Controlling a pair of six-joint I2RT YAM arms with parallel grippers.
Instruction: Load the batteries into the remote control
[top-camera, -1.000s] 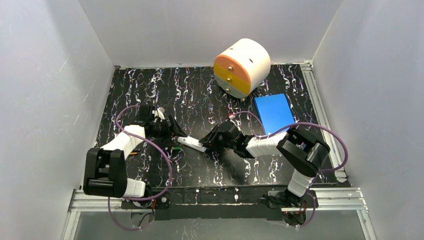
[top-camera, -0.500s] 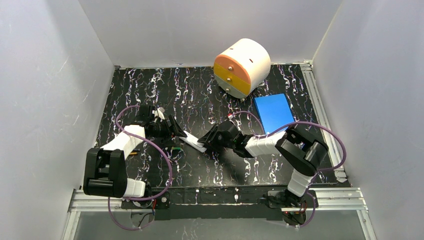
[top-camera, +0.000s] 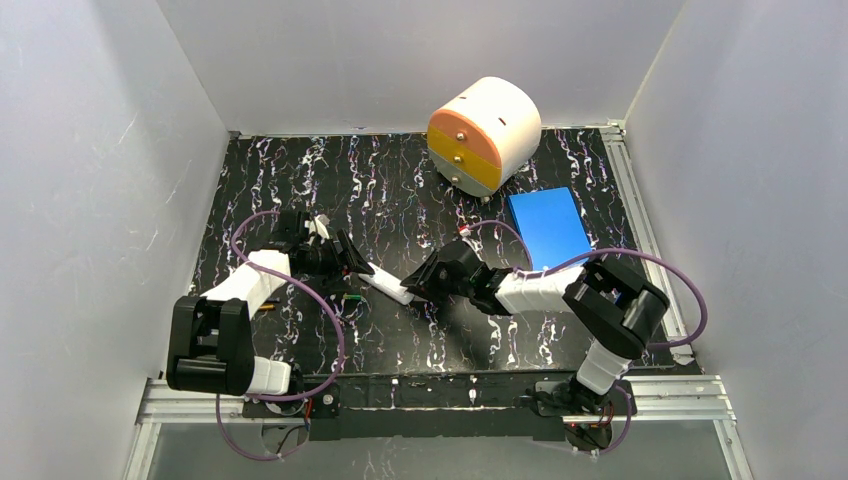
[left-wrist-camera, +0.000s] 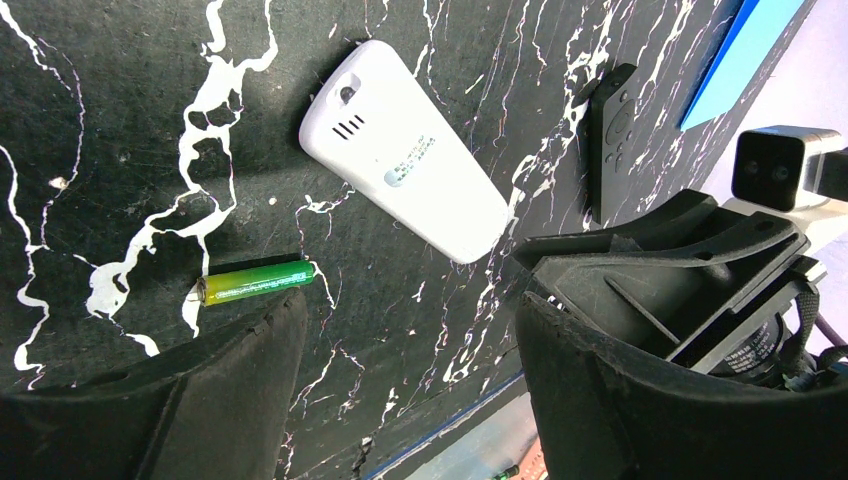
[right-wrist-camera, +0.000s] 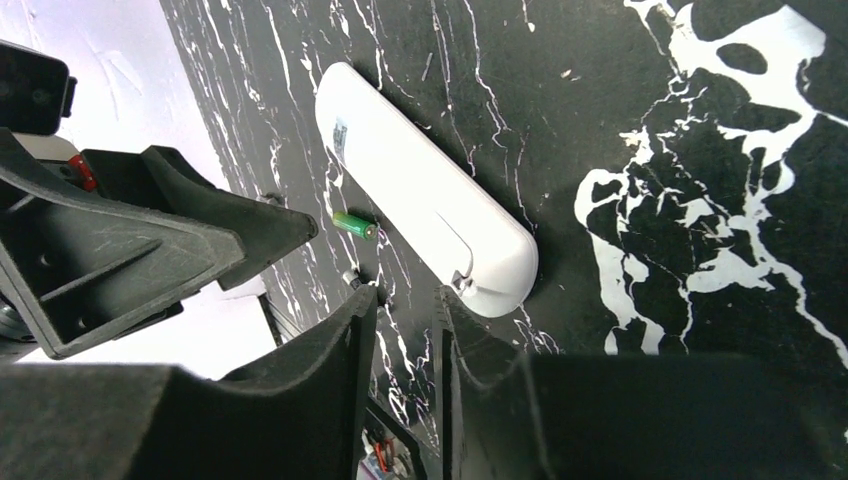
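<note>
**Near edge.** An aluminium rail (top-camera: 670, 388) ran along the near edge of the black marbled table (top-camera: 380, 190), with both arm bases bolted to it. A strip of bare tabletop lay between the rail and the grippers.

**Grippers.** The left gripper (left-wrist-camera: 405, 310) hung low over the table with its fingers spread wide and nothing between them. The right gripper (right-wrist-camera: 405, 300) faced it, its fingers drawn close with only a narrow slit between them. Nothing showed in the slit.

**Task items.** The white remote control (left-wrist-camera: 405, 170) lay flat and diagonal on the table between the two grippers. Its rounded end sat just beside one right fingertip; contact could not be confirmed. One green battery (left-wrist-camera: 255, 282) lay on the table on the near side of the remote, apart from it and close to a left finger (left-wrist-camera: 200, 400).

**Beyond.** A slim black remote (left-wrist-camera: 612, 130) lay past the white one. Farther right, a blue box (top-camera: 546, 226) sat near the right table edge. A round drawer unit (top-camera: 485, 135) stood at the far edge. Bare tabletop extended across the far left. White walls (top-camera: 400, 60) closed off the left, far and right sides.
</note>
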